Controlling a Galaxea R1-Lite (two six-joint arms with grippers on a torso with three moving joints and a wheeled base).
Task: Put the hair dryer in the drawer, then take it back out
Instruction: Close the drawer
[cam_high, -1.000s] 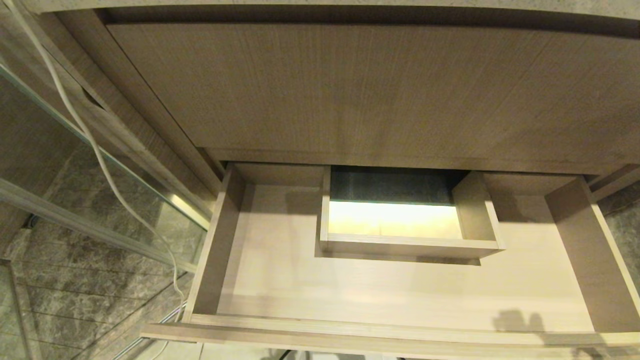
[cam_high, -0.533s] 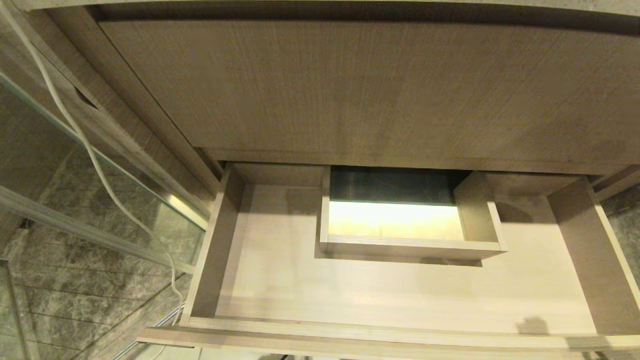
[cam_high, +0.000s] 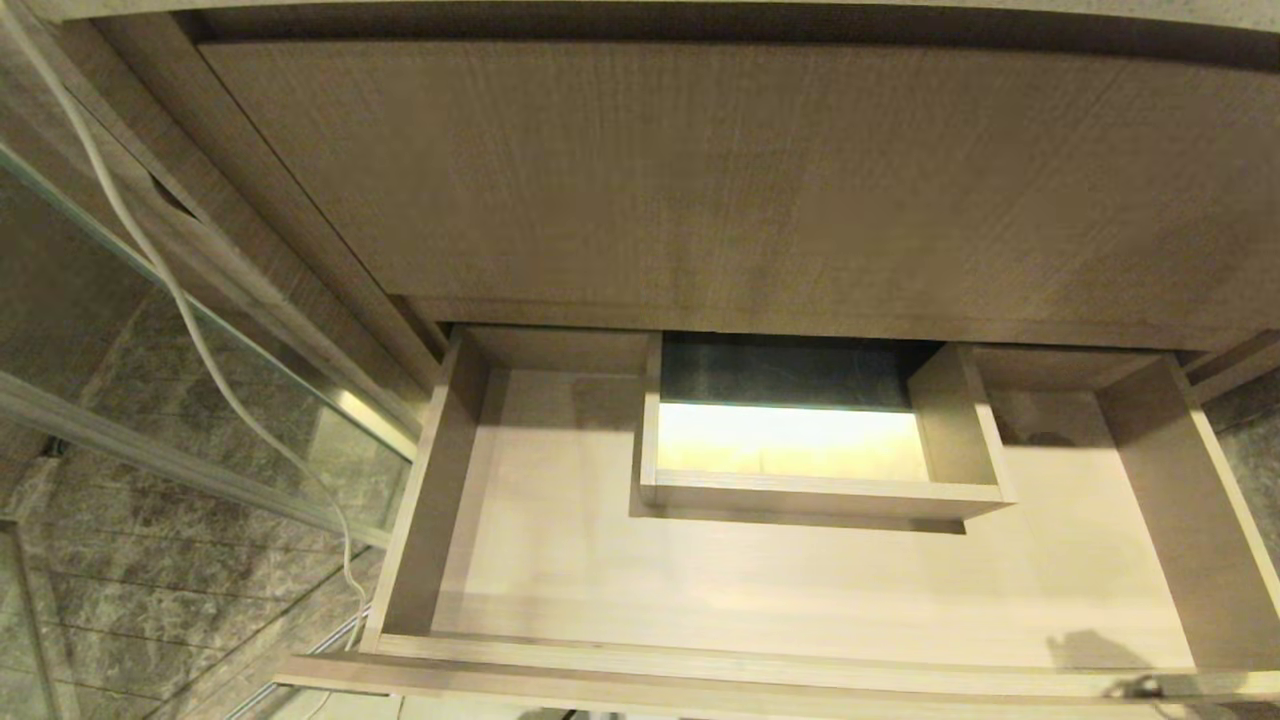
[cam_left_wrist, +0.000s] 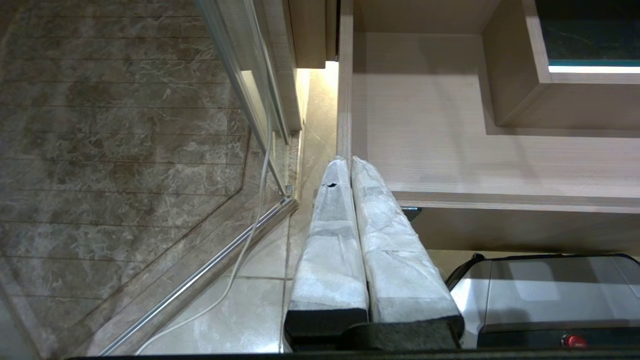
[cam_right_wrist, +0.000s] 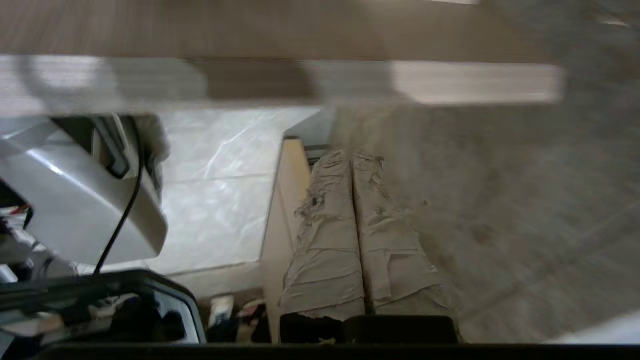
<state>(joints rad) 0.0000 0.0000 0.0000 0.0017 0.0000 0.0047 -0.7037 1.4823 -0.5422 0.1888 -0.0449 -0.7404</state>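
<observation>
The drawer (cam_high: 800, 590) stands pulled out below the taller wood-grain panel, its pale floor bare around the boxed cutout (cam_high: 820, 495) at mid-back. The hair dryer is out of view. My left gripper (cam_left_wrist: 348, 161) is shut and empty, hanging just outside the drawer's (cam_left_wrist: 450, 150) front left corner, above the floor tiles. My right gripper (cam_right_wrist: 351, 155) is also shut with nothing in it. It is low beside the drawer's front right, under the blurred pale front edge (cam_right_wrist: 250, 80). A soft shadow (cam_high: 1090, 650) lies on the drawer floor at the front right.
A glass shower partition (cam_high: 200, 400) with a metal rail stands left of the vanity, and a loose white cable (cam_high: 190, 330) hangs along it down to the tiles. The robot's white base (cam_left_wrist: 550, 295) sits under the drawer front. Grey marble tiles flank the vanity's right side (cam_high: 1245, 440).
The shadow at the drawer's front right has slid further right. The whole head view shifted slightly. The drawer is as open as before, with nothing in it.
</observation>
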